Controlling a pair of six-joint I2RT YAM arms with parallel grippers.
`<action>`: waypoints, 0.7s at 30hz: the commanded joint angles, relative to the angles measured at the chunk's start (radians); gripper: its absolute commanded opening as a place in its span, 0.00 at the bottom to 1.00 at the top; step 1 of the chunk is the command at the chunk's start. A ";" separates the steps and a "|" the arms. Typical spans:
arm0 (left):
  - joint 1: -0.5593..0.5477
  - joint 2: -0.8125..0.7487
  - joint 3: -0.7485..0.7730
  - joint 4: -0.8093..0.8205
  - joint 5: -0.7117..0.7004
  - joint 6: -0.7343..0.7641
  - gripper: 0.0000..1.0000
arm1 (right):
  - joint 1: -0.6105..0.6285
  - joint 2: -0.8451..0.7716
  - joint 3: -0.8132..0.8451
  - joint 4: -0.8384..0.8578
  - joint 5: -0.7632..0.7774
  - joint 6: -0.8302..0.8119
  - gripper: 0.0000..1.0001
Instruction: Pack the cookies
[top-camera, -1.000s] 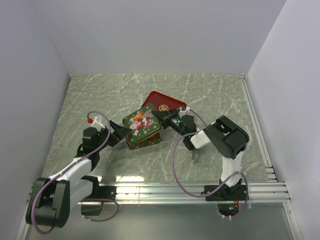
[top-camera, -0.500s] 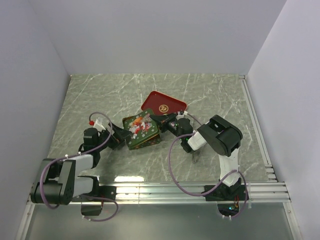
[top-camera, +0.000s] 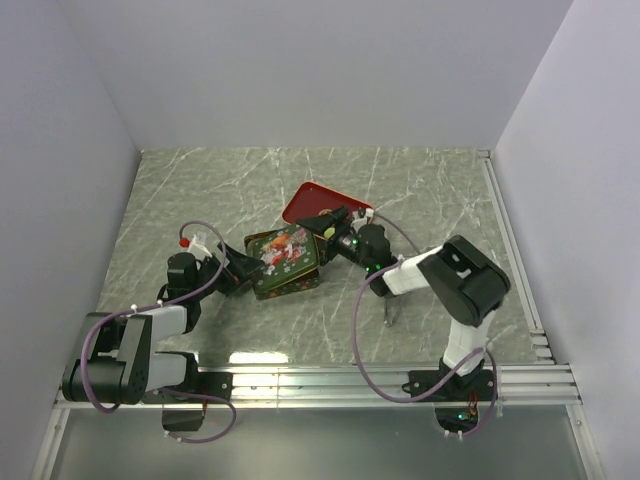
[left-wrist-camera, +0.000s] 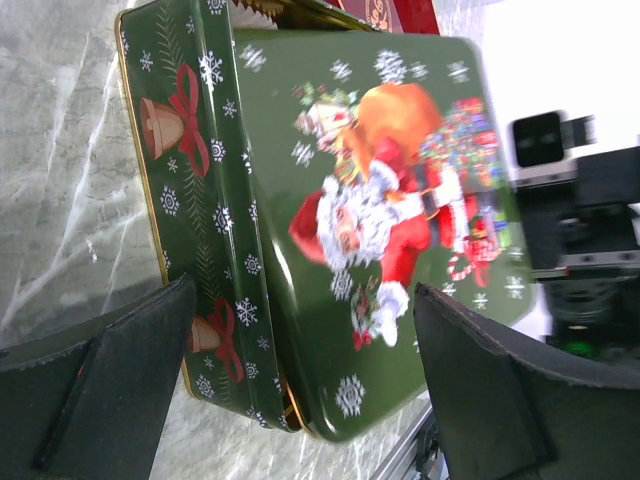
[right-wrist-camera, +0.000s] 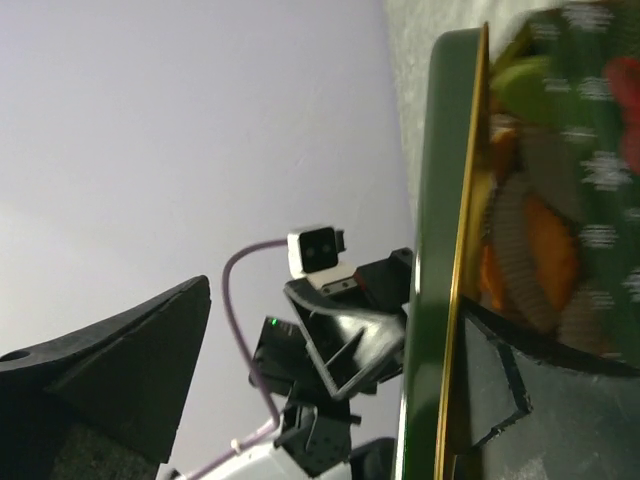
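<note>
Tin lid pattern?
Lid: green, Santa with an orange sack, white snowflakes. Clearest in left wrist view.

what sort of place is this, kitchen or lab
Most likely a robot lab work cell, not a kitchen: plain white walls box in a marble-patterned tabletop, an aluminium rail edges it, and a left arm and right arm are bolted there.

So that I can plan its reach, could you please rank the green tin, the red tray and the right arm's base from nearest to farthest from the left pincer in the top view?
From the left pincer:
1. Green tin, directly at it, on its right.
2. Red tray, behind the tin, farther back.
3. Right arm's base, near edge, far right.
</note>
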 joint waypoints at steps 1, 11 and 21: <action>0.006 -0.005 0.030 0.052 0.019 0.030 0.95 | -0.019 -0.122 0.081 -0.255 -0.070 -0.140 0.93; 0.006 -0.018 0.038 0.021 0.007 0.047 0.95 | -0.044 -0.195 0.340 -0.986 -0.144 -0.476 0.95; 0.006 -0.038 0.036 -0.011 -0.010 0.067 0.94 | -0.044 -0.135 0.452 -1.307 -0.116 -0.618 0.93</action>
